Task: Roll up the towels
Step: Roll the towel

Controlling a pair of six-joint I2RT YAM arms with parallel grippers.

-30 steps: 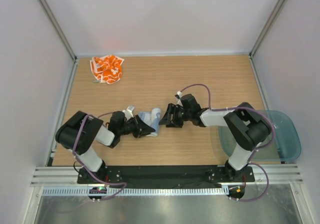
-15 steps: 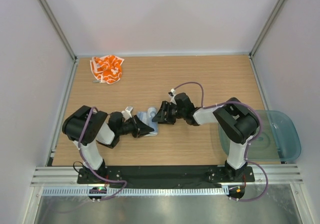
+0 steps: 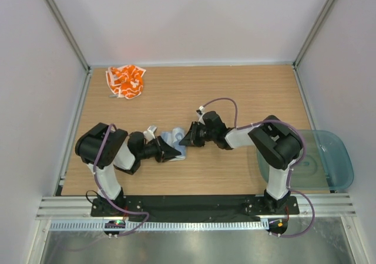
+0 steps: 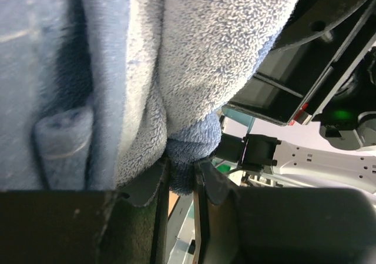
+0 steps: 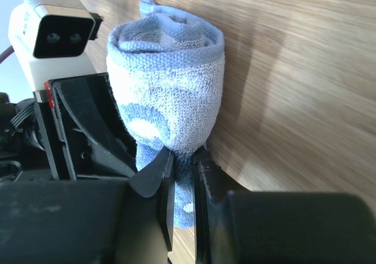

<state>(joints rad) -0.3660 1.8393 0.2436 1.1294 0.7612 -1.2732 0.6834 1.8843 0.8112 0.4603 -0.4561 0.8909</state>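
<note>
1. Roughly at the middle of the table [image 3: 247,87], slightly toward the near-left, the blue towel [image 5: 170,76] sat between the two arms. In the right wrist view it was wound into a loose tube, spiral end showing.
2. Left gripper [image 4: 182,179]: fingers pressed close, pinching a bunched fold of terry at one end of the roll. Cloth filled the narrow gap between them.
3. Right gripper [image 5: 183,170]: likewise nipped shut on the roll's middle from the right, a thin tail of fabric hanging past the fingertips. Both grippers nearly met across the roll.
4. Orange towel [image 3: 125,80] lay crumpled at the far-left corner, well apart and not yet rolled. A translucent tub [image 3: 338,158] sat off the right edge.
5. Handling, by judgement: light, soft, limp terry. It would sag and unwind if only one grip were released, and the pile should give good friction, so little risk of slipping. Not fragile.
6. Where to hold, by judgement: at the roll's two ends, across several layers at once, so the wraps stay trapped. A pinch on the outer flap alone would likely peel the roll open.
7. Stage: blue roll looked largely formed, needing a tidy set-down. Task about half done.
</note>
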